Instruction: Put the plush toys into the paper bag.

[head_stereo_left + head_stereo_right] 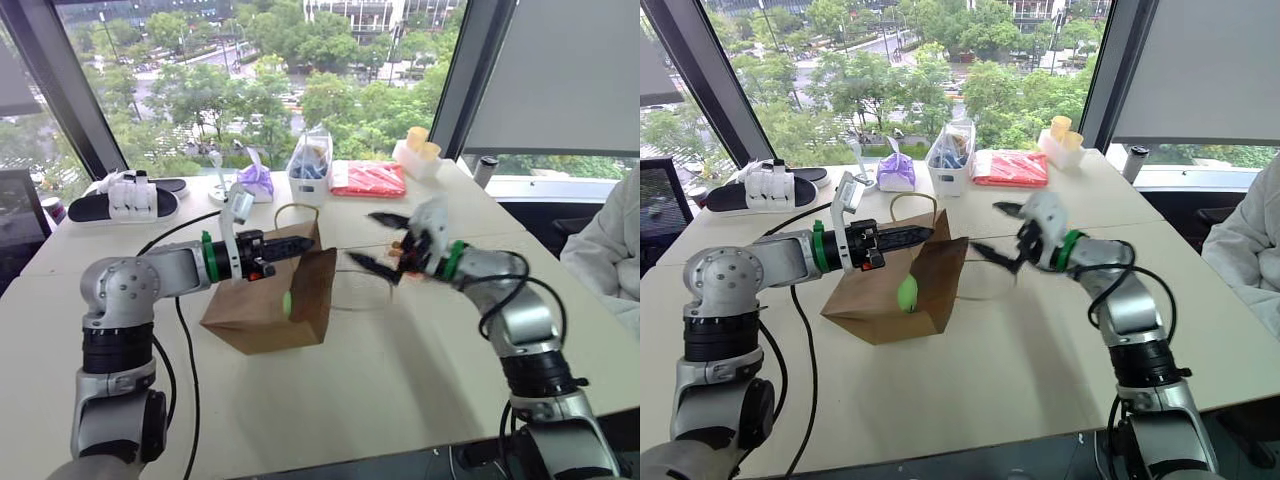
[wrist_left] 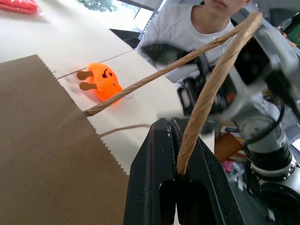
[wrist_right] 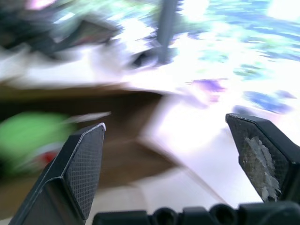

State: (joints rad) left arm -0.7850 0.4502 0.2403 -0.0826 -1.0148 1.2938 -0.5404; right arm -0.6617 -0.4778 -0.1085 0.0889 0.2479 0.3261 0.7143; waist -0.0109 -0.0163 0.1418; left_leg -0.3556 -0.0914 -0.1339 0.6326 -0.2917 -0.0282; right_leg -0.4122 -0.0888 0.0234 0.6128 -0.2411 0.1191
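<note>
Near the middle of the worktop (image 1: 400, 380) lies the brown paper bag (image 1: 262, 310), tipped on its side with its mouth turned toward the right arm. The left tool (image 1: 300, 243) is closed tight on one of the bag's twisted paper handles (image 2: 206, 93); in the left wrist view the cord runs straight into the pinch of the two black fingers. That hold lifts the upper edge of the bag's mouth off the worktop.

At the bag's mouth sits the green plush toy (image 1: 907, 293), roundish, part-way inside the opening against the brown paper. The orange plush toy (image 2: 102, 82), with its dark face marks, lies on the bare worktop just beyond the bag's serrated edge, apart from the paper; in the head views it is mostly hidden behind the right tool.

The right tool (image 1: 388, 243) hangs in the air above the worktop, a little to the right of the bag's mouth, its fingers spread wide and holding nothing. It points toward the bag.

Along the far edge of the worktop stand a purple bundle (image 1: 256, 180), a clear container of blue items (image 1: 309, 166) and a red packet (image 1: 369, 179). At the right edge a person's white sleeve (image 1: 605, 245) shows.
</note>
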